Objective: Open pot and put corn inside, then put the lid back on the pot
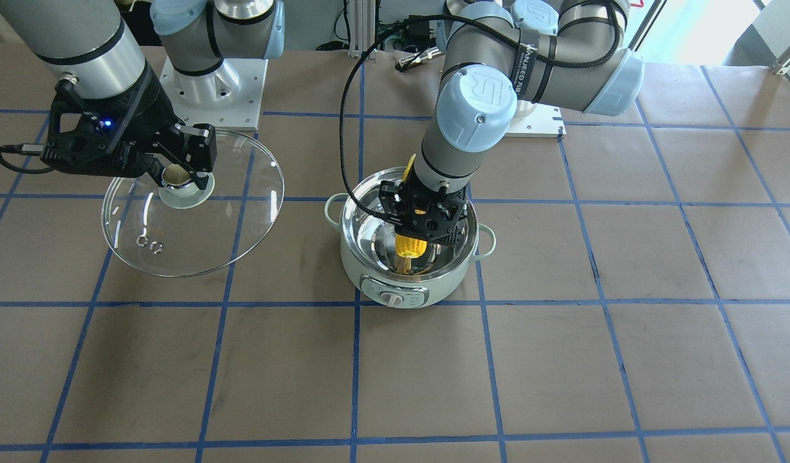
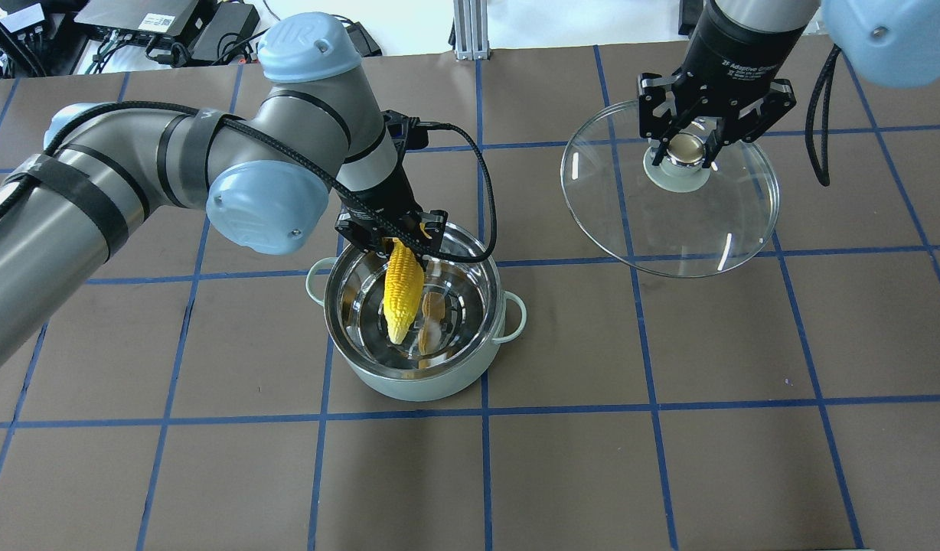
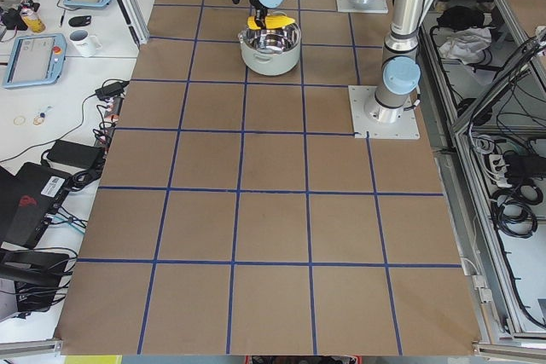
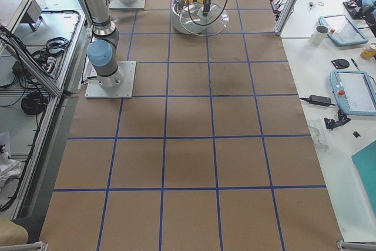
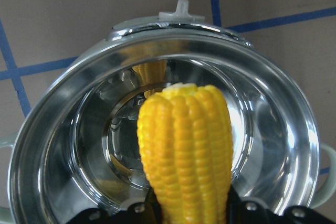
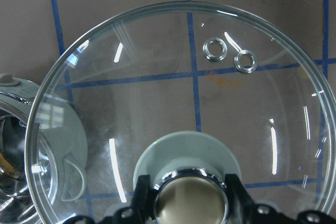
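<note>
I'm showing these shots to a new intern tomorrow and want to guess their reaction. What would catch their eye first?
The bright yellow corn stands out most. It is gripped around its middle by the left gripper and held about level over the open pot at the centre of the scene. Next comes the big clear glass lid, which the right gripper holds from above, off to the pot's side on the robot's right.

There is one pot (image 2: 409,383) and one corn cob (image 2: 403,295). One glass lid (image 2: 707,222) bears two vent holes (image 6: 216,49).

Yellow corn (image 2: 403,295) held about level over open mint-green pot (image 2: 416,384); clear lid (image 2: 669,226) well apart.
</note>
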`<state>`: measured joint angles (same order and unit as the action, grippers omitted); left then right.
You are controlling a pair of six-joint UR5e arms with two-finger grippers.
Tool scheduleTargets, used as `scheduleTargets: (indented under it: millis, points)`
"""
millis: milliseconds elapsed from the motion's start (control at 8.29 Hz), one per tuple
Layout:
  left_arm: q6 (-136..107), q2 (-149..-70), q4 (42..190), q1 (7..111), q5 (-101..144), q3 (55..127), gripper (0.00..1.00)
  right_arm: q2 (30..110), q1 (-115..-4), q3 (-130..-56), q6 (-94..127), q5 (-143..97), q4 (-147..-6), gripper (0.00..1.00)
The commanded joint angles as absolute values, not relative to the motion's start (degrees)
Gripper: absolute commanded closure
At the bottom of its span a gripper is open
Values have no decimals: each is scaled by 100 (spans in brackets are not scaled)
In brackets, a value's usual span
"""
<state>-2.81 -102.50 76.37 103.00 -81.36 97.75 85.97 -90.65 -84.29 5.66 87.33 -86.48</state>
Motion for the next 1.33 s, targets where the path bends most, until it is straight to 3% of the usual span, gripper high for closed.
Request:
scheduleTargets:
  millis: [0,241,362,482,603,724,1206]
  points:
    - [-264,-10458,7638,10354,-8147,9800,100,8604,-9088,-8429,598,8806,-8631,74]
    - [-255,-10494,7638,10354,-8156,9800,100,8604,-9097,-8429,598,8850,-8596,74]
    - [-246,-10538,7638,10354,-8165,9800,88,8604,-9097,-8429,580,8859,-8596,74]
    - [-229,-10547,7638,10354,-8174,9800,48,8613,-9097,-8429,571,8859,-8604,74]
    - [-255,-10547,7638,10354,-8174,9791,17,8613,-9088,-8420,571,8859,-8604,74]
    - [-246,-10538,7638,10354,-8183,9782,0,8639,-9088,-8385,571,8851,-8604,74]
    - [-220,-10249,7848,10266,-8886,9625,0,8815,-9061,-8367,571,8789,-8411,73]
